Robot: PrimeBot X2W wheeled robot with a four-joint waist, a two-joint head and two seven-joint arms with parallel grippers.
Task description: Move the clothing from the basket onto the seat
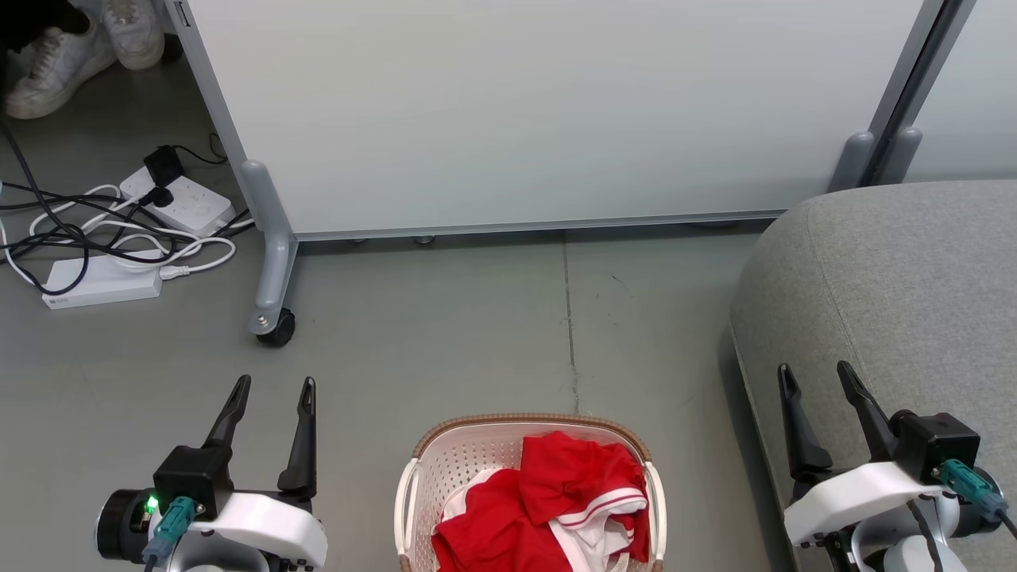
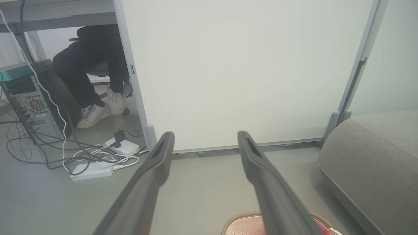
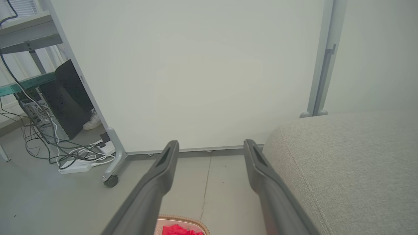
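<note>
Head view best shows clothing point(image 1: 548, 500) in the basket point(image 1: 461, 462); left pincer point(image 1: 275, 383), right pincer point(image 1: 814, 369) spread empty

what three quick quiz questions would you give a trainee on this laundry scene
1. True or false: the clothing lies in the basket.
2. Multiple choice: on which side of the basket is the seat? A the robot's left; B the robot's right; C inside it.
3. Fill in: the left jaws and the right jaws both stand ____, holding nothing.

Key: 1 true; 2 B; 3 open.
</note>
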